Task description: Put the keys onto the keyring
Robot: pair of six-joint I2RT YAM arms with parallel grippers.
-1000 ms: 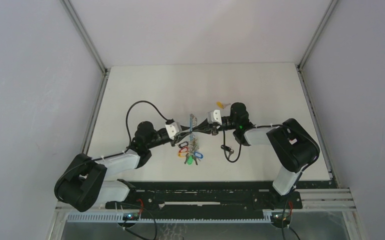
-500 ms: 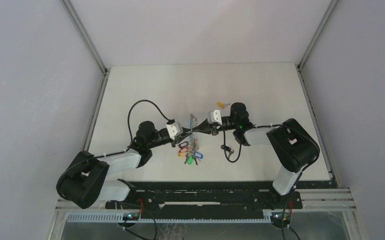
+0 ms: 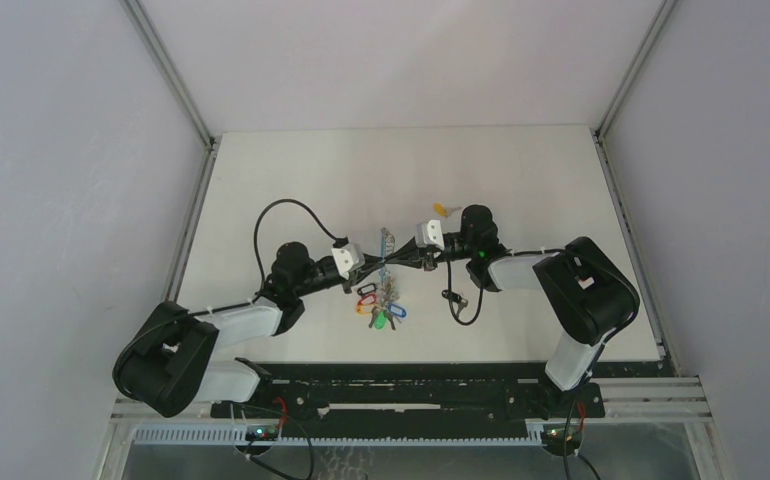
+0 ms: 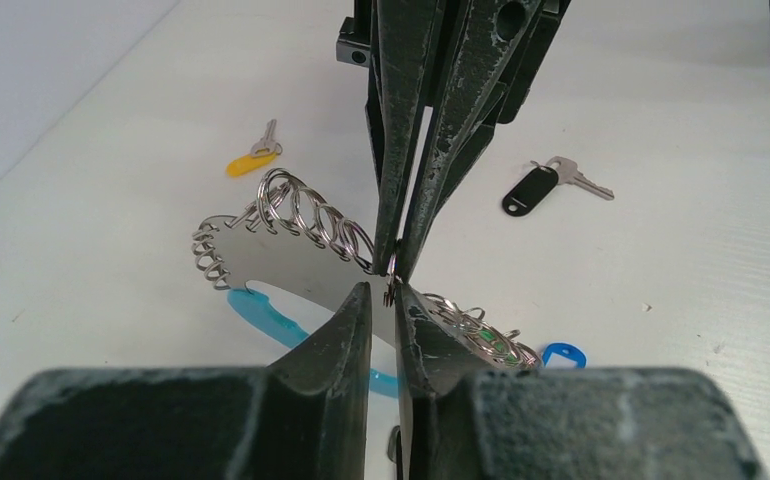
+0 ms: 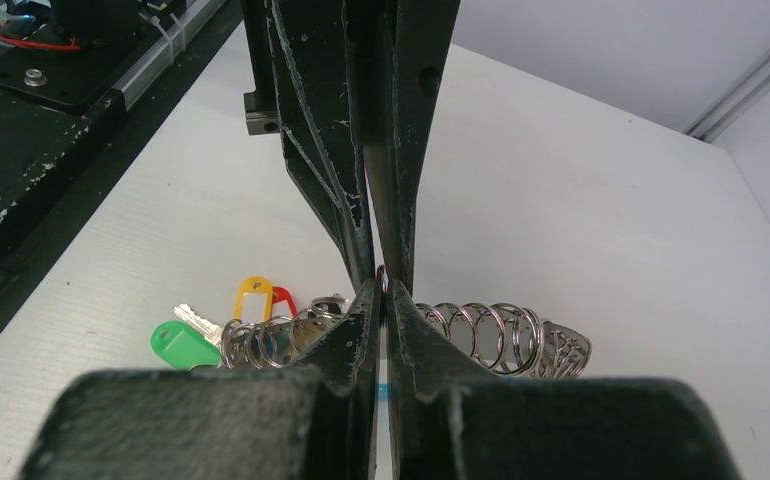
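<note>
We see the keyring (image 3: 388,296) up in the air over the middle of the table (image 3: 521,170), with both grippers meeting tip to tip at it. The left gripper (image 4: 387,298) reaches the keyring from the left and the right gripper (image 5: 381,290) from the right, so their fingers point at each other.

In the left wrist view, the left fingers (image 4: 346,335) stand a thin slit apart. Their tips sit on either side of a small ring (image 4: 390,283) at the edge of the keyring's metal plate (image 4: 261,258). We cannot tell whether they pinch that ring or only flank it. The right jaws are pressed fully together, tips at the same small ring. We cannot tell whether anything is caught between them.

A row of wire rings (image 4: 311,212) runs along the plate's edge on both sides of the meeting point. A blue handle is joined to the plate's lower side. The keyring's tags spread towards the arm bases: a green tag (image 5: 183,345), a yellow tag (image 5: 254,297), a red tag (image 5: 281,298) and a blue tag (image 4: 559,355).

Two keys lie loose on the table, apart from the keyring. The yellow key (image 4: 251,160) is beyond the keyring on its far right. The black key (image 4: 541,185) is to the keyring's right, nearer the bases.
</note>
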